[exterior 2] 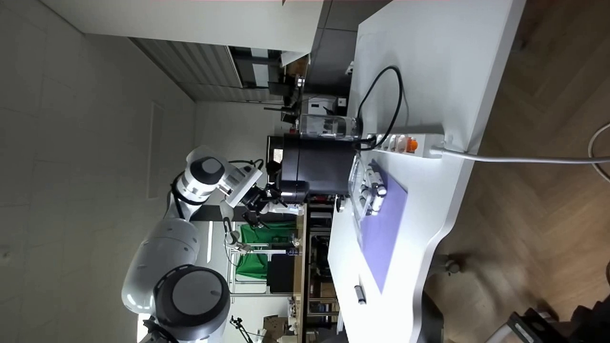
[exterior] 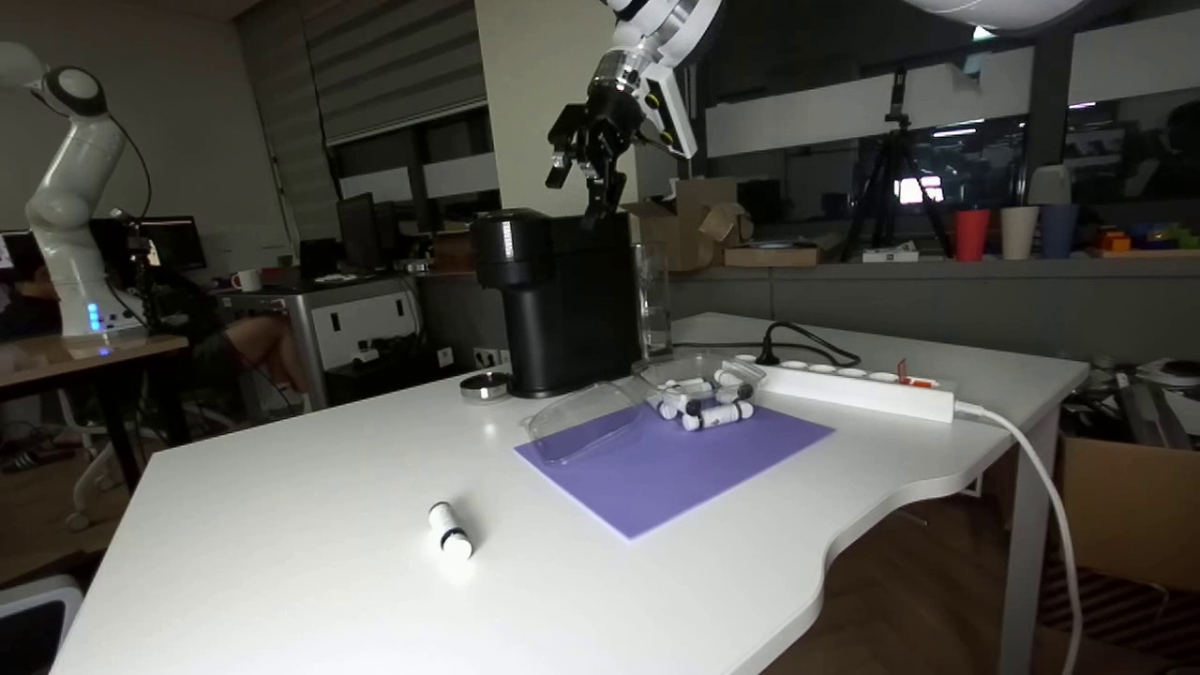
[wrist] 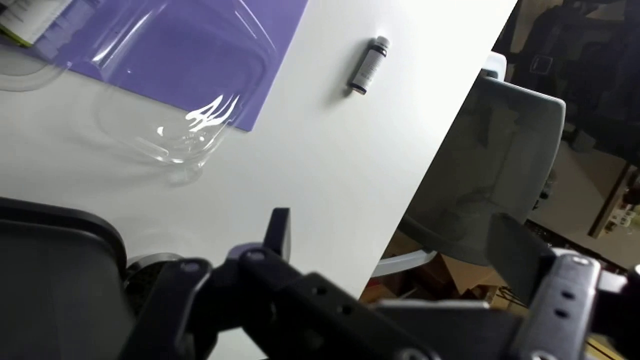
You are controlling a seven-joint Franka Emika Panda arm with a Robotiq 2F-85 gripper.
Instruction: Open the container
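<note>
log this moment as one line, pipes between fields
task: open container, looks done | lid: open | vials: inside container | gripper: open, empty | loose vial: on table

In an exterior view, a coffee machine [exterior: 572, 305] stands on the table [exterior: 309, 544]. Before it, to the right, a tub [exterior: 689, 366] sits at the back of a mat [exterior: 675, 483], with bottles [exterior: 720, 414] in it. Its lid [exterior: 586, 427] lies left, partly off the mat. A power strip [exterior: 848, 389] is right of the tub. Another bottle [exterior: 451, 532] lies left of the mat.
</note>
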